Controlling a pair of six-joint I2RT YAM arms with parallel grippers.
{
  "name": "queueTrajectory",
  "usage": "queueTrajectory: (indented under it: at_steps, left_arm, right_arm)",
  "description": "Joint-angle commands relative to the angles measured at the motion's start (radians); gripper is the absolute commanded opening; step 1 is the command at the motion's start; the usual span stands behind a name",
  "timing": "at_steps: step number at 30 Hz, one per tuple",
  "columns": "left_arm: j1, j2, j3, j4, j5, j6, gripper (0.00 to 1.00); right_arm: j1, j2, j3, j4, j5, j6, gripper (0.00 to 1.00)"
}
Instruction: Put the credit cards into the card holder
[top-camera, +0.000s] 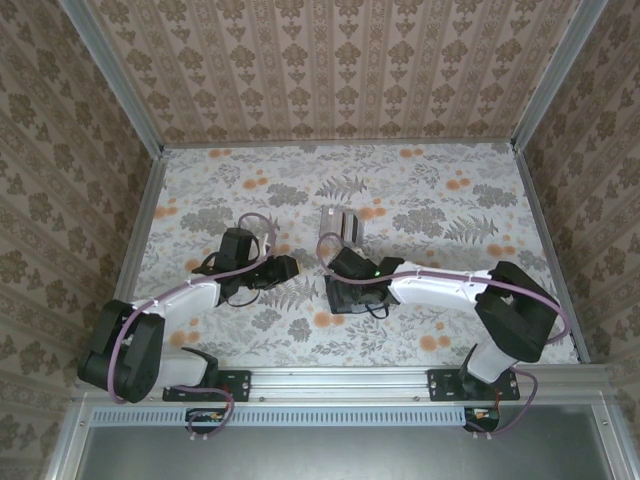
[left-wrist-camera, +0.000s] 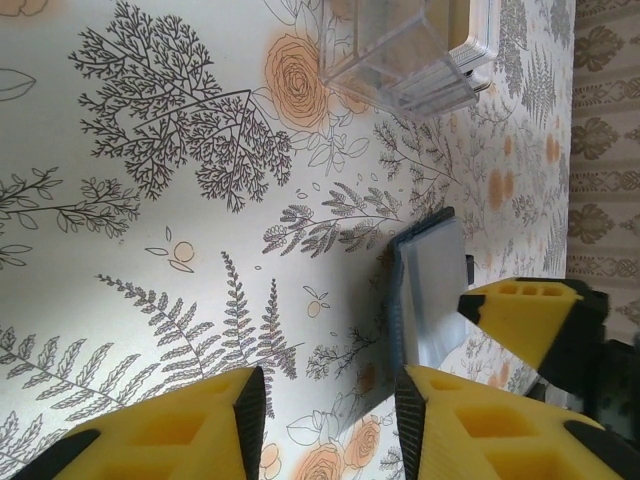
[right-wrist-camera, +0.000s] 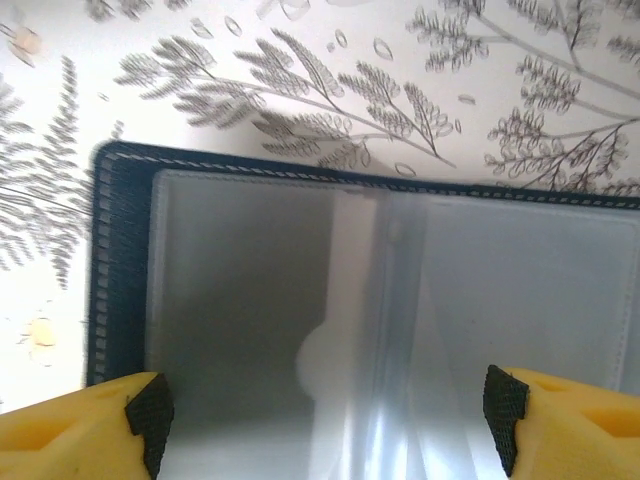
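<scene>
The navy card holder (right-wrist-camera: 300, 270) lies open and flat near the middle of the fern-and-rose printed table (left-wrist-camera: 150, 300), a white-stitched rim framing glossy clear sleeves. Its long axis runs finger to finger beneath the right gripper (right-wrist-camera: 325, 420), whose yellow jaws stand wide apart over it; the left gripper (left-wrist-camera: 330, 400), just beside, gapes partly, holding nothing

light: bright, even | shadows: soft | right wrist: blurry w/ glare on card holder (right-wrist-camera: 380, 300) | top: sharp

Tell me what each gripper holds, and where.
Nothing. The left gripper and right gripper are both open and empty; the right one hangs over the card holder.
</scene>
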Motion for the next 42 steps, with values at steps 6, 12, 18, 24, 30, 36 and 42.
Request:
queueTrajectory:
  at_steps: [6, 12, 18, 24, 30, 36, 42]
  left_arm:
    - [-0.019, -0.02, 0.027, -0.022, -0.017, 0.032, 0.49]
    - [-0.057, -0.019, 0.04, -0.039, -0.03, 0.038, 0.52]
    - [-0.068, -0.011, 0.061, -0.064, -0.059, 0.053, 0.55]
    - [-0.084, -0.025, 0.103, -0.118, -0.074, 0.071, 0.57]
    - [-0.15, -0.023, 0.105, -0.065, -0.105, 0.031, 0.64]
    - [-0.28, 0.049, 0.139, -0.055, -0.181, 0.019, 0.67]
    - [-0.312, 0.061, 0.137, -0.054, -0.177, 0.036, 0.69]
  right_arm:
    - [-0.059, -0.085, 0.07, -0.051, 0.012, -0.065, 0.85]
    - [-0.106, -0.09, 0.072, -0.025, -0.042, -0.078, 0.82]
    - [-0.215, -0.073, 0.157, 0.015, -0.075, -0.134, 0.82]
    - [-0.269, 0.081, 0.315, -0.003, 0.027, -0.18, 0.81]
    - [-0.281, 0.212, 0.445, -0.027, 0.063, -0.181, 0.84]
    - [-0.295, 0.266, 0.503, -0.03, 0.069, -0.189, 0.83]
    - [-0.296, 0.344, 0.573, -0.055, 0.076, -0.193, 0.91]
